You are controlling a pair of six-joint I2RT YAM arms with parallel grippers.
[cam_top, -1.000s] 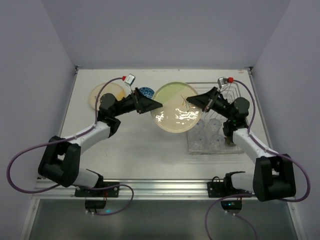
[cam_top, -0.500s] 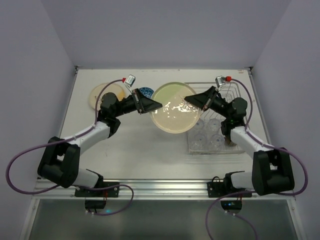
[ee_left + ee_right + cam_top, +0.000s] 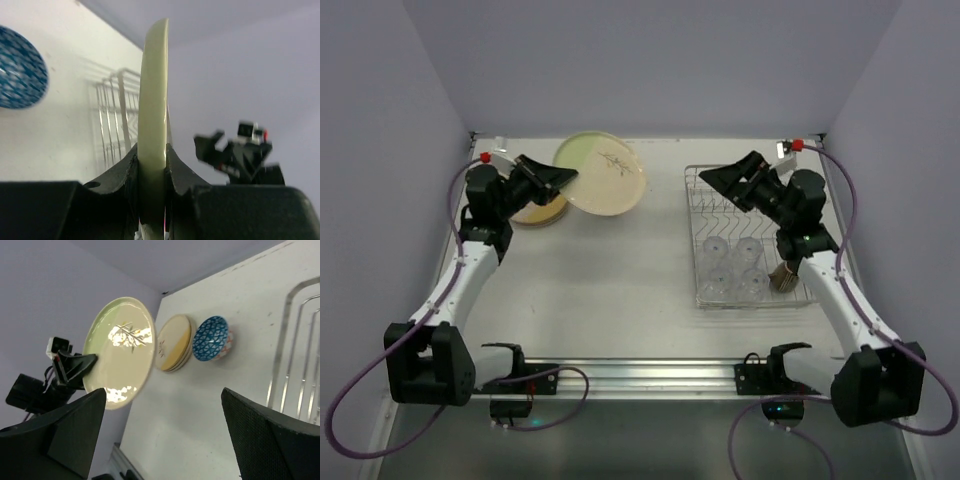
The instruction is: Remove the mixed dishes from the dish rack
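A large cream-and-green plate [image 3: 602, 172] with a branch motif hangs tilted over the table's far side, and my left gripper [image 3: 556, 179] is shut on its rim. The left wrist view shows that plate [image 3: 152, 95] edge-on between my left gripper's [image 3: 151, 165] pads. My right gripper [image 3: 712, 178] stands open and empty over the far-left corner of the dish rack [image 3: 796, 298]. Several clear glasses [image 3: 716, 284] and a small dark cup [image 3: 782, 277] sit in the rack. In the right wrist view, a blue-patterned bowl [image 3: 212, 338] lies beyond my open right gripper [image 3: 164, 392].
A stack of cream plates [image 3: 534, 207] lies at the far left under the left gripper, with the bowl beside it. The rack's upright tines [image 3: 748, 205] run along its far side. Grey walls close in the table on three sides.
The right gripper let go of the plate, opened and drew back over the rack. The left arm carried the plate from the table's middle back and to the left, above the bowl.
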